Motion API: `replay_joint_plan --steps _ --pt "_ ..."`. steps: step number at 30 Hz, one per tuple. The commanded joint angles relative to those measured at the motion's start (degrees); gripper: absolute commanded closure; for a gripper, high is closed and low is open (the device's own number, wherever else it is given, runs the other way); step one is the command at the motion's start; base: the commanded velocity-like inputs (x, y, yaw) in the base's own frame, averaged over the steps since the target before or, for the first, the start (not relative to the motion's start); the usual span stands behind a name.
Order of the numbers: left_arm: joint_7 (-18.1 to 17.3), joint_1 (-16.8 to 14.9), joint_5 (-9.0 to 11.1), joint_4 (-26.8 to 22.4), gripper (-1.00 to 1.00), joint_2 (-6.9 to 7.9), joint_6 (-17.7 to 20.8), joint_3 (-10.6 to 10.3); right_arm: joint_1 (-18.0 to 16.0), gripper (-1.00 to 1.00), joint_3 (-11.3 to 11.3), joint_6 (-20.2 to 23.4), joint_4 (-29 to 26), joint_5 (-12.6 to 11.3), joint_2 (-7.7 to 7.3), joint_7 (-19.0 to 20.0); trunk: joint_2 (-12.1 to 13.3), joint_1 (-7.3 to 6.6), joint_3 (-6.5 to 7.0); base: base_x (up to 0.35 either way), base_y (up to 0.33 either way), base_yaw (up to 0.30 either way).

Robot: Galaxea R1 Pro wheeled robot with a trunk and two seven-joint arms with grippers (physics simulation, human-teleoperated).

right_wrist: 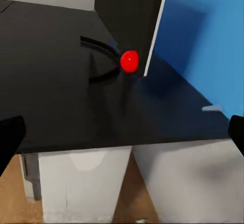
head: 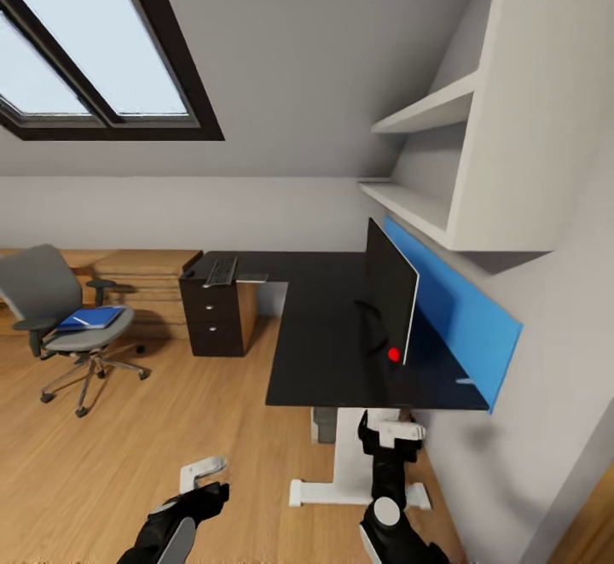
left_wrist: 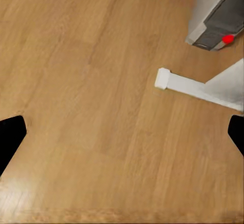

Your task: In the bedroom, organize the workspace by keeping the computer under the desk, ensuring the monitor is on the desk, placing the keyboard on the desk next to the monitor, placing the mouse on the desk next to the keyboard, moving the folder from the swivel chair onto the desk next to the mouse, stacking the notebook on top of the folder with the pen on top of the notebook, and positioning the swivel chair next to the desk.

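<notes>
Monitor (head: 390, 293) stands on the table (head: 320, 351); both jaws wide, empty. Next, likely fetch the keyboard (head: 221, 271) at eleven o'clock.

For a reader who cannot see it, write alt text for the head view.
An L-shaped black desk with a blue back panel holds a monitor and, at its far end, a keyboard. A grey swivel chair carrying a blue folder stands apart on the wooden floor.
</notes>
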Motion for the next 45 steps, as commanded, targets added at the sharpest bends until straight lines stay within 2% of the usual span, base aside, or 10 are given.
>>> replay_joint_plan --steps 1,3,7,10,12,16,19,22,29,45 --pt "0.59 -0.06 0.53 1.67 -1.0 0.13 -0.05 -0.25 -0.06 -1.0 0.0 0.06 0.57 -0.11 0.21 0.49 -0.1 0.0 -0.1 -0.178 0.287 0.0" --pt "0.6 -0.06 0.47 4.62 -1.0 0.18 -0.17 -0.28 -0.08 -1.0 -0.1 0.15 1.86 -1.63 0.52 2.46 -0.1 0.0 -0.1 -0.144 0.296 0.0" --pt "0.62 -0.06 0.34 10.3 -1.0 0.11 -1.16 -1.08 -0.12 -1.0 -0.28 0.28 7.37 -8.33 0.82 9.81 -0.1 0.0 -0.1 -0.06 0.315 0.0" --pt "0.6 -0.06 0.35 15.5 -1.0 0.15 -5.07 -3.45 -0.12 -1.0 -0.46 0.26 14.39 -14.19 0.68 18.0 -0.1 0.0 -0.1 -0.021 0.326 0.0" --pt "0.55 -0.06 0.4 19.06 -1.0 0.14 -8.68 -4.92 -0.11 -1.0 -0.53 0.05 17.88 -15.94 0.47 21.58 -0.1 0.0 -0.1 -0.009 0.332 0.0" --pt "-0.38 -0.06 0.4 25.45 -1.0 0.01 -16.91 -7.77 -0.08 -1.0 -0.54 -1.24 22.91 -17.29 -0.07 24.79 -0.1 0.0 -0.1 -0.004 0.335 0.0" --pt "-3.58 -0.06 0.53 31.62 -1.0 -0.32 -27.06 -10.13 -0.06 -1.0 -0.55 -12.43 36.65 -17.89 -1.28 25.97 -0.1 0.0 -0.1 -0.001 0.337 0.0" --pt "-5.04 -0.06 0.57 34.23 -1.0 -1.06 -28.42 -10.63 -0.06 -1.0 -0.2 -16.95 39.42 -18.01 -0.86 26.11 -0.1 0.0 -0.1 0.0 0.337 0.0" --pt "-5.26 -0.06 0.58 36.41 -1.0 -2.61 -28.48 -10.8 -0.06 -1.0 -0.36 -17.76 39.71 -17.95 -0.7 26.11 -0.1 0.0 -0.1 0.016 0.283 0.0" --pt "-5.26 -0.06 0.78 37.53 -1.0 -3.11 -28.6 -10.66 -0.06 -1.0 -0.51 -17.85 39.8 -17.97 -0.86 26.08 -0.1 0.0 -0.1 0.058 0.169 0.0"
